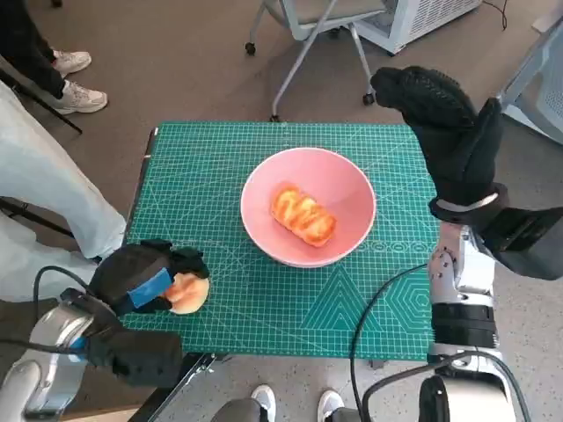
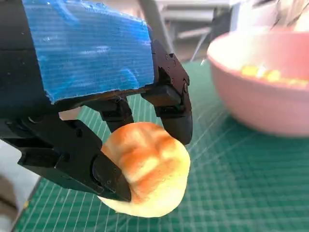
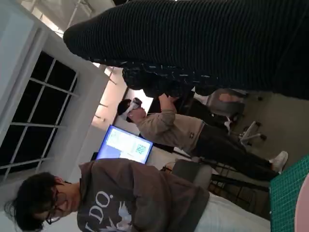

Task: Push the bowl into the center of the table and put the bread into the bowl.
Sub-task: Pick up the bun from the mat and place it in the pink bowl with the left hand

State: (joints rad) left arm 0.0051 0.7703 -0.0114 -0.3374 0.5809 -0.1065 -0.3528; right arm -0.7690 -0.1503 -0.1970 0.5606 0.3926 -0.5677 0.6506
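Pink bowl (image 1: 309,207) at the centre of the green gridded mat (image 1: 220,167) covering the surface, containing one glazed bread roll (image 1: 303,214) lying diagonally on its floor; a second bread roll (image 1: 188,293), round and golden-topped, lies at about 8 o'clock from the bowl, near the mat's front-left corner, grasped by the left hand (image 1: 145,277). In the left wrist view the black fingers (image 2: 176,113) close over the top and side of this roll (image 2: 147,169), which sits low over the mat (image 2: 241,193), with the bowl's rim (image 2: 260,104) close beyond it; whether the roll touches the mat cannot be told. The right hand (image 1: 444,132), gloved, is raised at about 2 o'clock from the bowl, over the mat's far-right corner, holding nothing, its fingers extended and close together. A wheeled chair (image 1: 308,26) stands at 12 o'clock beyond the surface; two people (image 3: 188,135) appear in the right wrist view
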